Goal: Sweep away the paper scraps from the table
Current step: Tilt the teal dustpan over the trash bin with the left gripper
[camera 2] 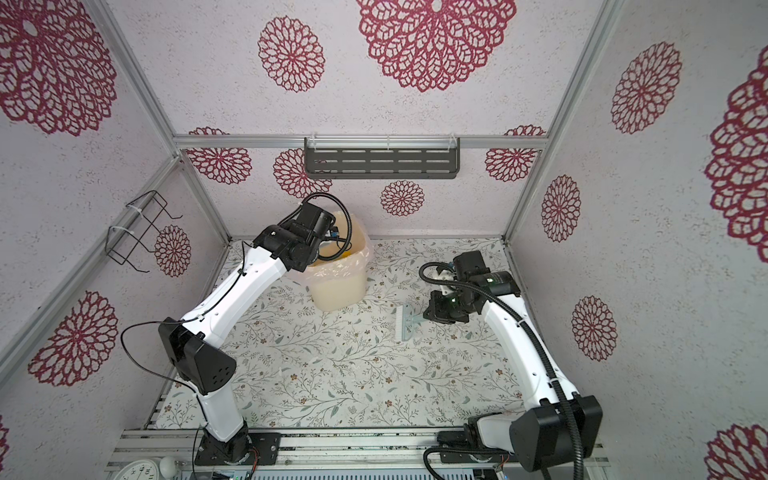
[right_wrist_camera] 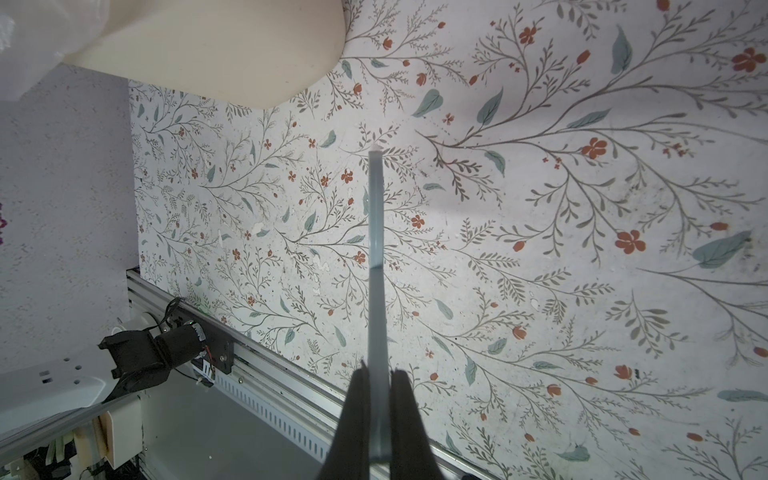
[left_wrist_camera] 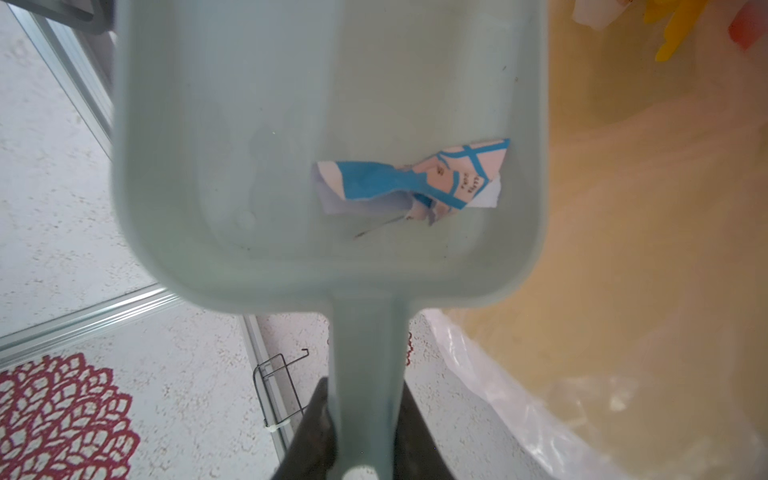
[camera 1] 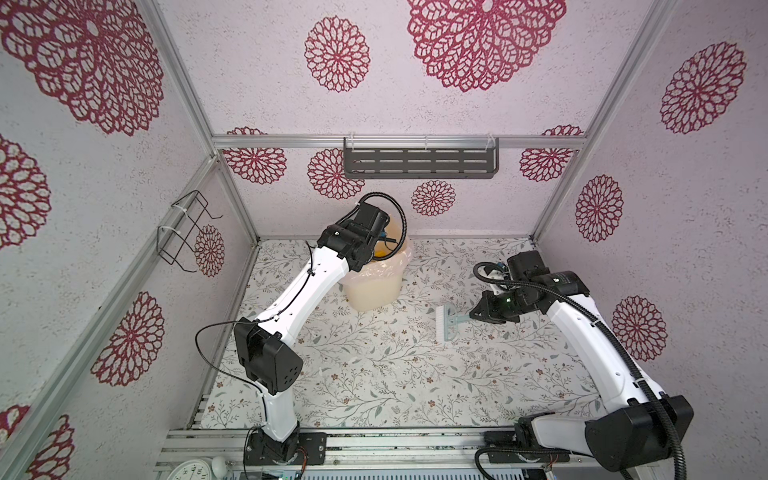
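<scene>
At the bottom of both top views the table [camera 1: 415, 374], a flat white top printed with grey-green twigs and little brown flowers, looks bare of paper. A few tiny pale specks show on it, and I cannot tell if they are paper or just scuffs. A bit further up, right of the middle, the right gripper [right_wrist_camera: 377, 374] has its two black fingers pressed together on the thin handle of the small brush with white bristles and a pale blue plastic back [camera 1: 446, 324]. I cannot tell if the brush touches the table. Further back, by the far wall, stands the cream plastic bin with a clear bag inside [camera 1: 374, 291]. The left gripper [left_wrist_camera: 361, 399] pinches the handle of the pale blue plastic dustpan [left_wrist_camera: 249, 124] and holds it over the bin's open top. Most of the paper scraps [left_wrist_camera: 681, 25] seem to be in the bin: bright yellow and red [left_wrist_camera: 744, 29] bits show at the upper right of the left wrist view. One crumpled pink-white scrap with blue stripes [left_wrist_camera: 411, 178] lies in the middle of the dustpan. So I think the sweeping is done, and what is left is to make that last scrap drop into the bin. The scraps look small, wrinkly and very light
</scene>
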Controlling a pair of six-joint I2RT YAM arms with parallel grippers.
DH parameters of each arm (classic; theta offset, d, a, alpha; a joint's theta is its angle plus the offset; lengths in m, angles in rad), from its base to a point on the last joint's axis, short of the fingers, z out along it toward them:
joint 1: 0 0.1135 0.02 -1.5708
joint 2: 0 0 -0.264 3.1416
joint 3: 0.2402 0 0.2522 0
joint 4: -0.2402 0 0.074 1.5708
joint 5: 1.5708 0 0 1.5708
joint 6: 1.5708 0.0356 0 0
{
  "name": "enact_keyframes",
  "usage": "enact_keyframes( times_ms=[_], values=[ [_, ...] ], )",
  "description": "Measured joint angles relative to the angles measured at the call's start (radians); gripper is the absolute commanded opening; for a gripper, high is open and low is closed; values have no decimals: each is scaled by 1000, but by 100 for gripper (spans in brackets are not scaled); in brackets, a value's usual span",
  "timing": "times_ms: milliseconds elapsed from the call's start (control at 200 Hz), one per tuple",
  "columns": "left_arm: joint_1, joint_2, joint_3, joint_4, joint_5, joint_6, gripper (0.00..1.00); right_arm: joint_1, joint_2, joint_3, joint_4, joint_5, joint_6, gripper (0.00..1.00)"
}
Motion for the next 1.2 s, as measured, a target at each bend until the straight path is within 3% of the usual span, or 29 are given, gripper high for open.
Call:
enact_keyframes(
  times_ms=[290, 560, 746, 996, 1201],
  values=[
    [-14, -46, -98, 130, -37, 134, 0, -1, 2, 6, -6, -6, -5, 0],
    [-62, -121, -268, 388, -74, 371, 0, -2, 2, 17, -8, -6, -7, 0],
    [-68, -124, -289, 461, -77, 436, 0, -3, 2, 17, -8, -6, -7, 0],
    [-55, -131, -279, 471, -87, 426, 0, -4, 2, 17, -11, -6, -8, 0],
    [-50, -131, -125, 352, -73, 238, 0, -21, 2, 17, -4, -6, -8, 0]
  ],
)
